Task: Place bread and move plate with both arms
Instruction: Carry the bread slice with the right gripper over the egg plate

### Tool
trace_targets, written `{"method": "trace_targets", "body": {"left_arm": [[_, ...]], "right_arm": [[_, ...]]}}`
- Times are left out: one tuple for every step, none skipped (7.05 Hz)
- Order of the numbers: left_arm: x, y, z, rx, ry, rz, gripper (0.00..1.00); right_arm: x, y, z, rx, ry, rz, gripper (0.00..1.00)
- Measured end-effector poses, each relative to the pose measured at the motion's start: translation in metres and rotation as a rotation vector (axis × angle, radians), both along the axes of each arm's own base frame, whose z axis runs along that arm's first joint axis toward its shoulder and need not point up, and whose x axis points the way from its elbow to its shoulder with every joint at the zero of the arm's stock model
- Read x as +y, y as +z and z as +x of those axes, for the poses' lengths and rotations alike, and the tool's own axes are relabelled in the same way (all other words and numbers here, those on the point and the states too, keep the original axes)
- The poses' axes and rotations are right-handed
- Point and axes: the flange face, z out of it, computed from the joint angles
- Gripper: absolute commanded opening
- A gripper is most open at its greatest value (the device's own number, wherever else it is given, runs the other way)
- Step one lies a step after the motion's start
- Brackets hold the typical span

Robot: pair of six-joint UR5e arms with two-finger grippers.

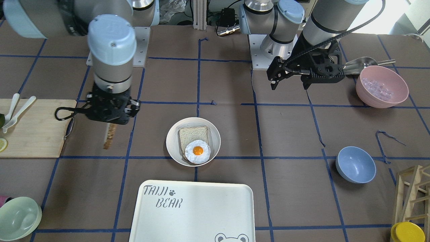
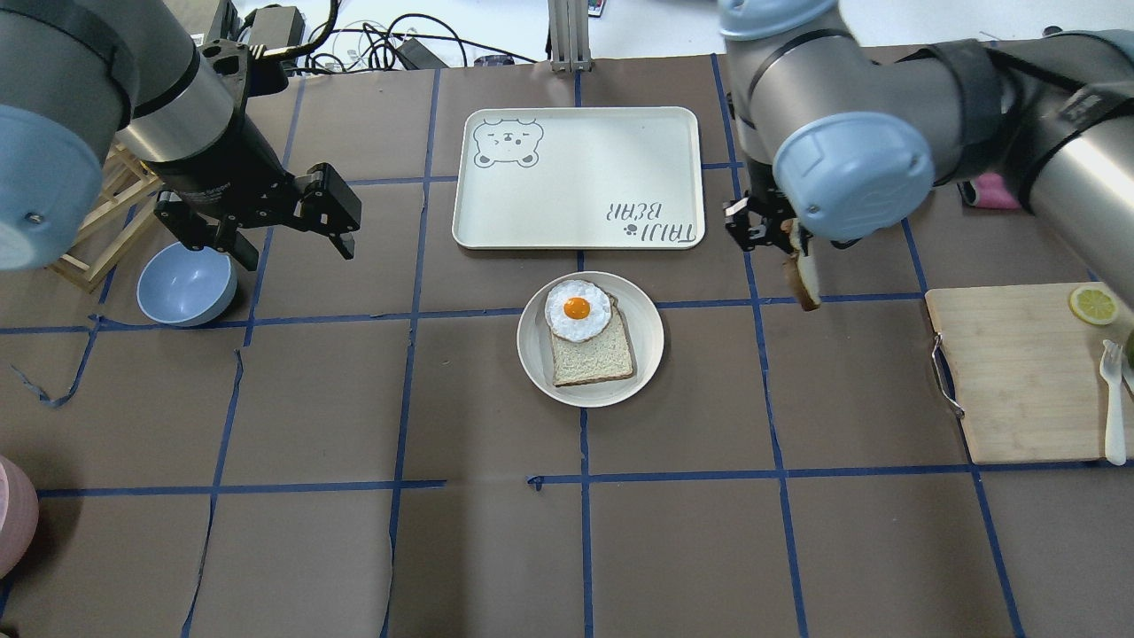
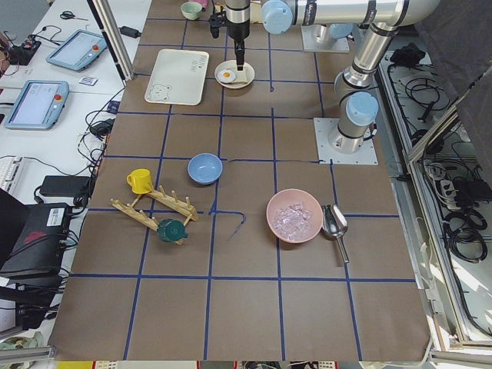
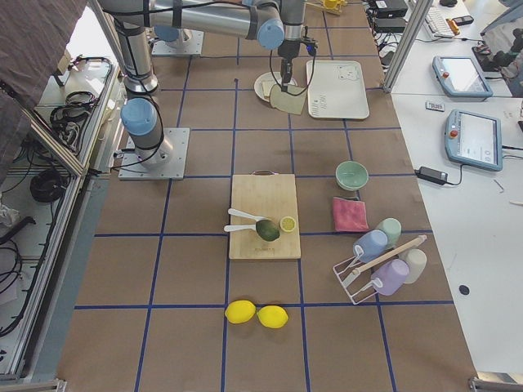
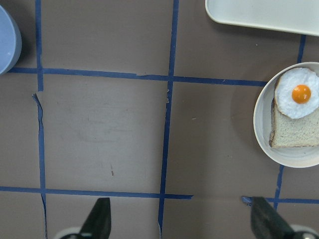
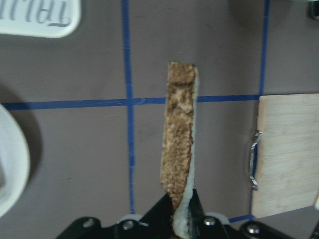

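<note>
My right gripper (image 2: 788,235) is shut on the bread (image 2: 803,285), which hangs edge-on above the table to the right of the plate (image 2: 647,341). In the right wrist view the brown crust of the bread (image 6: 180,144) points away from the gripper (image 6: 182,209). The off-white plate (image 1: 173,143) holds a squarer slice with a fried egg (image 1: 198,151). My left gripper (image 2: 295,244) is open and empty, up in the air to the left of the plate, which also shows in the left wrist view (image 5: 264,134).
The white "TAIJI BEAR" tray (image 2: 576,177) lies just beyond the plate. A wooden cutting board (image 2: 1028,372) with a lemon slice and cutlery is at the right. A blue bowl (image 2: 186,283) sits under the left arm. A pink bowl (image 1: 382,86) and a green bowl (image 1: 18,218) stand at the edges.
</note>
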Motion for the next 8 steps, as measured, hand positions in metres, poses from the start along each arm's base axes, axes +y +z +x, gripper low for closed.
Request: {"method": "trace_targets", "body": {"left_arm": [[0.000, 0.000, 0.000, 0.000, 0.000, 0.000, 1.00], [0.000, 0.000, 0.000, 0.001, 0.000, 0.000, 1.00], [0.000, 0.000, 0.000, 0.001, 0.000, 0.001, 1.00], [0.000, -0.001, 0.000, 0.000, 0.000, 0.002, 1.00], [0.000, -0.001, 0.000, 0.000, 0.000, 0.002, 1.00], [0.000, -0.001, 0.000, -0.001, -0.001, 0.002, 1.00], [0.000, -0.001, 0.000, -0.001, -0.004, 0.002, 1.00], [0.000, 0.000, 0.000, -0.002, -0.008, 0.003, 1.00]], "right_arm": [[0.015, -0.013, 0.051, -0.035, -0.024, -0.027, 0.00], [0.026, -0.028, 0.094, -0.056, -0.017, -0.058, 0.00], [0.039, -0.043, 0.132, -0.066, 0.028, -0.090, 0.00], [0.049, -0.057, 0.157, -0.048, 0.079, -0.119, 0.00], [0.054, -0.069, 0.168, -0.018, 0.114, -0.136, 0.00], [0.056, -0.077, 0.173, -0.004, 0.130, -0.144, 0.00], [0.057, -0.082, 0.175, -0.001, 0.141, -0.150, 0.00], [0.057, -0.089, 0.177, -0.003, 0.160, -0.155, 0.00]]}}
